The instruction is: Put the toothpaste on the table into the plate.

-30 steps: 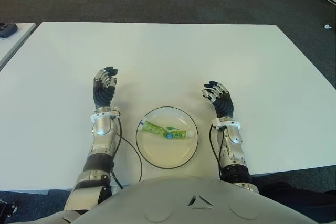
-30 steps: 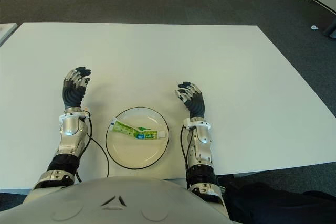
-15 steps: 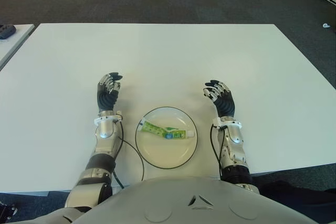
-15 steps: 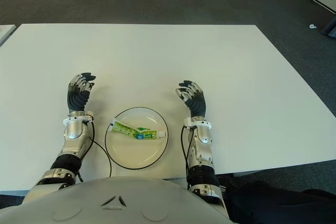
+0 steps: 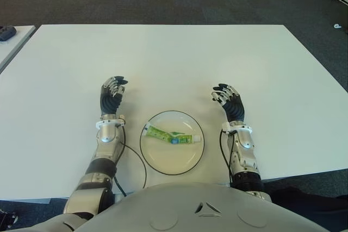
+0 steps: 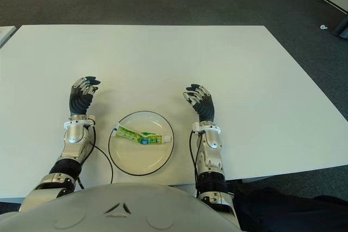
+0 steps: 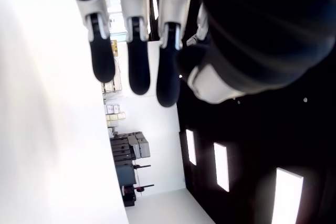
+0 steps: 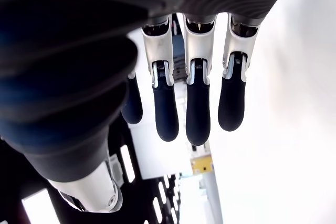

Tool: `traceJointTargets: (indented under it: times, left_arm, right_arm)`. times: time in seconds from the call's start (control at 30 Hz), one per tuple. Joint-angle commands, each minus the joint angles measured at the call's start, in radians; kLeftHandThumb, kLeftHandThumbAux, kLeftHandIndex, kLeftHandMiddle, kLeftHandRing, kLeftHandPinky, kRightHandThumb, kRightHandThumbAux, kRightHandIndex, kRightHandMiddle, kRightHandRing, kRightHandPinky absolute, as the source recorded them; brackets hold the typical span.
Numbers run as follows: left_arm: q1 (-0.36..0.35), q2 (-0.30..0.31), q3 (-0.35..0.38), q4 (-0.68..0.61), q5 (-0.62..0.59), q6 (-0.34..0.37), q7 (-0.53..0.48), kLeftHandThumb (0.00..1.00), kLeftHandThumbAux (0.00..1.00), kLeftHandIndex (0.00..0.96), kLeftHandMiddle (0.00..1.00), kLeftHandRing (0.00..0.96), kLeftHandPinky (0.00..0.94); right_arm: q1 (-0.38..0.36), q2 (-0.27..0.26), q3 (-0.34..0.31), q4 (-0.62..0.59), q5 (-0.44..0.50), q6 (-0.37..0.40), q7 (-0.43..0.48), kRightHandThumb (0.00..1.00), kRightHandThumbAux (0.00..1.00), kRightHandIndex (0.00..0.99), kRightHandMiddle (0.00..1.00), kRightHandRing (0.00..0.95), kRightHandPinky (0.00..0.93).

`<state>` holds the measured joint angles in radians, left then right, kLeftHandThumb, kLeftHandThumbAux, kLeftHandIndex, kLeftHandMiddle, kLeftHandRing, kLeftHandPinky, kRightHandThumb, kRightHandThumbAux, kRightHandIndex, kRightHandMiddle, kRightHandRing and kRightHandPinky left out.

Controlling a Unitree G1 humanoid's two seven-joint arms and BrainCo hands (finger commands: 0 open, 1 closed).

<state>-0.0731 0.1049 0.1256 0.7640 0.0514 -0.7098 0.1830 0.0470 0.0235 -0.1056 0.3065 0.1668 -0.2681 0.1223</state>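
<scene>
**Toothpaste in plate, both hands empty**

Eye views: the toothpaste [image 5: 172, 136] lies flat inside the plate [image 5: 163, 164], which sits near the table's [image 5: 174, 58] front edge, between both hands. The left hand [image 5: 111, 96] and right hand [image 5: 230, 105] flank the plate, apart from it.

Left wrist view: fingers [image 7: 135, 51] extended, holding nothing.

Right wrist view: fingers [image 8: 197, 93] extended, slightly apart, holding nothing.

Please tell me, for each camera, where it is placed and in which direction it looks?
Left eye view: head, looking down at table; left hand, right hand beside plate holding toothpaste.
Right eye view: the same scene, slightly shifted.
Left wrist view: close on its own relaxed fingers.
Right wrist view: its own relaxed fingers.
Both wrist views share white table.
</scene>
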Motion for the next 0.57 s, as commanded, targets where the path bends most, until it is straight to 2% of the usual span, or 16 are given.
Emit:
traceJointTargets:
  times: [0.03, 0.27, 0.57]
  left_arm:
    - [0.048, 0.006, -0.022, 0.025, 0.026, 0.054, -0.020, 0.705, 0.717, 0.434, 0.641, 0.644, 0.611]
    - [0.065, 0.009, -0.040, -0.016, 0.028, 0.133, -0.019, 0.706, 0.717, 0.434, 0.636, 0.639, 0.602]
    - [0.073, 0.005, -0.038, -0.038, 0.020, 0.146, -0.020, 0.705, 0.718, 0.434, 0.626, 0.626, 0.590]
  right_arm:
    - [0.001, 0.000, -0.001, 0.006, 0.003, 0.020, 0.001, 0.158, 0.828, 0.318, 0.411, 0.445, 0.460]
    - [-0.004, -0.002, -0.005, 0.015, 0.001, 0.017, -0.002, 0.167, 0.851, 0.312, 0.407, 0.442, 0.460]
    - [-0.004, -0.002, -0.005, 0.018, 0.005, 0.001, 0.008, 0.180, 0.865, 0.305, 0.403, 0.439, 0.460]
